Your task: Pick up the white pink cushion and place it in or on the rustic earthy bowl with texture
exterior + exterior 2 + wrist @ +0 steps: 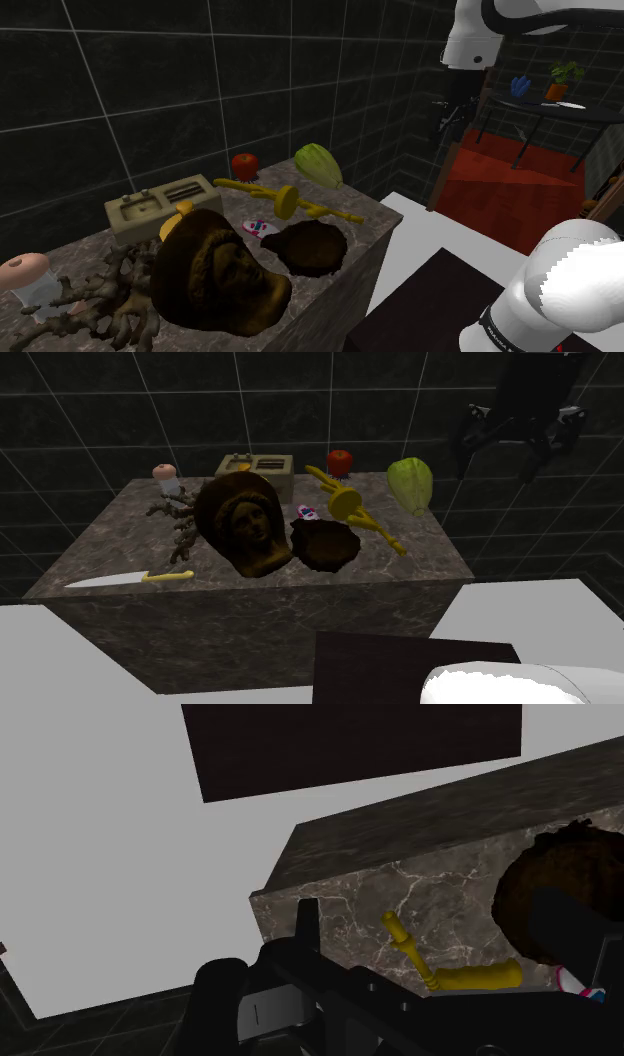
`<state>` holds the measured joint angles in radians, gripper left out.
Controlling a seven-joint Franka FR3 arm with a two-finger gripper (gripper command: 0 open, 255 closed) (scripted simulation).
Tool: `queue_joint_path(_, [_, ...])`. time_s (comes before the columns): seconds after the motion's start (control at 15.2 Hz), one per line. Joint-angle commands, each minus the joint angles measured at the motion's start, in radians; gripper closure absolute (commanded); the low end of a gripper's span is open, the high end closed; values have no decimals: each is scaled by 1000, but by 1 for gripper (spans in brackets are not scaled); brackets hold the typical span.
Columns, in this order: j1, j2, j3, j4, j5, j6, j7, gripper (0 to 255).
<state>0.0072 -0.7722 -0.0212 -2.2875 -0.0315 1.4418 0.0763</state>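
Observation:
The small white and pink cushion [262, 228] [307, 512] lies on the marble counter [370, 222], touching the far rim of the rough dark-brown bowl [312, 247] [325, 542]. In the wrist view the cushion [588, 991] peeks out beside the bowl [530, 879]. My black gripper [440, 122] [497, 460] hangs high in the air, past the counter's edge on the shoulder view's right, well away from both. Its fingers stand apart, open with nothing between them, in the wrist view [426, 909].
A large brown bust [215, 270], a yellow long-handled piece [290, 198], a green leafy vegetable [318, 163], a red apple [245, 165], a beige box [160, 205], branch-like pieces [90, 300] and a knife [125, 579] share the counter. Dark tiled walls stand behind.

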Motion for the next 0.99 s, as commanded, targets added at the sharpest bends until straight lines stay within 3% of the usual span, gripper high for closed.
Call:
queue_joint_path(0.0, [0,0,0,0,0,0,0,0])
queue_joint_path(0.92, [79,402,125,37,53,336,65,0])
